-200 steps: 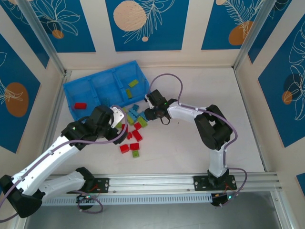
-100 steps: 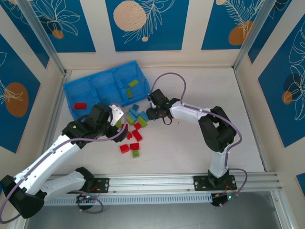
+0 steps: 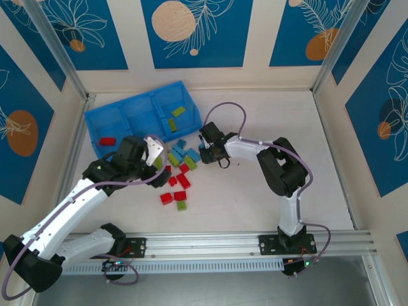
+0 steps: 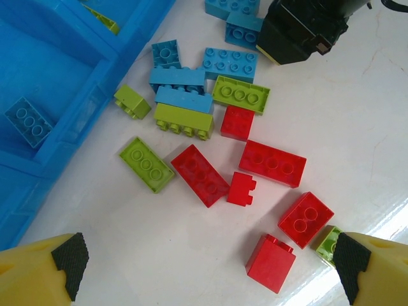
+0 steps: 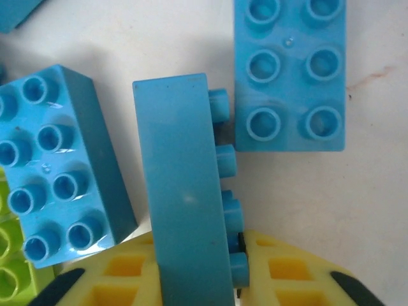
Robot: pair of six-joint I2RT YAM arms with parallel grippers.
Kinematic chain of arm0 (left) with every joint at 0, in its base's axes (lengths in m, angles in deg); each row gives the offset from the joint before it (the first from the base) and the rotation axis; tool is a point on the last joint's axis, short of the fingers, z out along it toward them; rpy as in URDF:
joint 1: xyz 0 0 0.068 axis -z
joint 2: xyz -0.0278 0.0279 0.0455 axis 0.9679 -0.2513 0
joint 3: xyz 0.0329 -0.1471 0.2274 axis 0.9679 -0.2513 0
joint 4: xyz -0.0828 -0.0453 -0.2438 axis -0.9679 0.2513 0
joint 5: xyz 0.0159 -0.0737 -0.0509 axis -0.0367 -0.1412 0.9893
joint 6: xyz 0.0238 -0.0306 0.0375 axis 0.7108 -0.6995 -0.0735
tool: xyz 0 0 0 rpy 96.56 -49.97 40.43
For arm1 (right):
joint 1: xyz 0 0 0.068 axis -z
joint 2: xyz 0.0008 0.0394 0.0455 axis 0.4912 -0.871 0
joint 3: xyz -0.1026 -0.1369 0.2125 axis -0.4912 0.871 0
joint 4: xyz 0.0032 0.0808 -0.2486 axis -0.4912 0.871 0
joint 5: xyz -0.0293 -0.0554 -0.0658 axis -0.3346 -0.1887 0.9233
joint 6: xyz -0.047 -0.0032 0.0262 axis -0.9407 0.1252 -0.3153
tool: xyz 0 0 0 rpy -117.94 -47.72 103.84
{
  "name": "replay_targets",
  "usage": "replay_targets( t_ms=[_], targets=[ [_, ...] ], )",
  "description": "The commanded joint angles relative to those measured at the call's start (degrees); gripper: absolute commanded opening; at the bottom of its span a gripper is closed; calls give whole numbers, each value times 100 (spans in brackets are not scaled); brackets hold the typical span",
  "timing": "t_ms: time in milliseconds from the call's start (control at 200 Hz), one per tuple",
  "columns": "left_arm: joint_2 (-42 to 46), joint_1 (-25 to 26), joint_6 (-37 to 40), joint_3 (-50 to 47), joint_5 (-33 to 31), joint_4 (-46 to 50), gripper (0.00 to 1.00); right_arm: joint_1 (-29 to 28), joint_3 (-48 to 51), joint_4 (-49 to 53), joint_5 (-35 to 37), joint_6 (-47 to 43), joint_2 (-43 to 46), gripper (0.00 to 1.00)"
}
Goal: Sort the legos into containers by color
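My right gripper (image 3: 205, 152) pinches a light blue brick (image 5: 185, 191), tipped sideways near the blue bin (image 3: 137, 111). It looks hard, light and slippery, so its flat sides are best. My left gripper (image 4: 210, 264) hangs wide open, empty.

Top cam: fixed, high, behind arm bases (image 3: 290, 245), facing down over whole white counter (image 3: 255, 191). L wrist cam: nearer, looks down on pile of small red, blue, green plastic bricks (image 4: 237, 121). R wrist cam: v. close on same pile's blue bricks (image 5: 290, 76).
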Motion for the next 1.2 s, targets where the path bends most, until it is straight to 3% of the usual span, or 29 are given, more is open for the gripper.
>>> replay_targets(
  t_ms=[0, 240, 320, 425, 550, 725, 925, 1055, 1195],
  targets=[
    [-2, -105, -63, -38, 145, -64, 100, -51, 51, -2, -33, -9, 237, 20],
    [246, -210, -182, -77, -218, -140, 100, -658, 492, 32, 808, 24, 1755, 20],
    [461, -301, -340, -123, -708, -237, 100, -1039, 544, -284, 896, 30, 2266, 20],
    [830, -447, -644, -241, -1711, -415, 100, -1491, 271, -831, 682, 41, 2278, 19],
    [1235, -545, -1025, -431, -2782, -634, 100, -1683, -632, -1189, 566, 115, 1327, 19],
    [1673, -633, -1284, -507, -3473, -699, 100, -1627, -2968, -663, 659, 92, -650, 18],
    [2069, -678, -1322, -669, -3745, -863, 100, -1473, -5646, 369, 563, 44, -2549, 21],
    [2073, -695, -1341, -680, -3775, -864, 100, -1451, -7141, 1048, 380, 57, -3397, 36],
    [2037, -704, -1363, -688, -3761, -863, 100, -1442, -7502, 1253, 220, 130, -3462, 43]
  ],
)
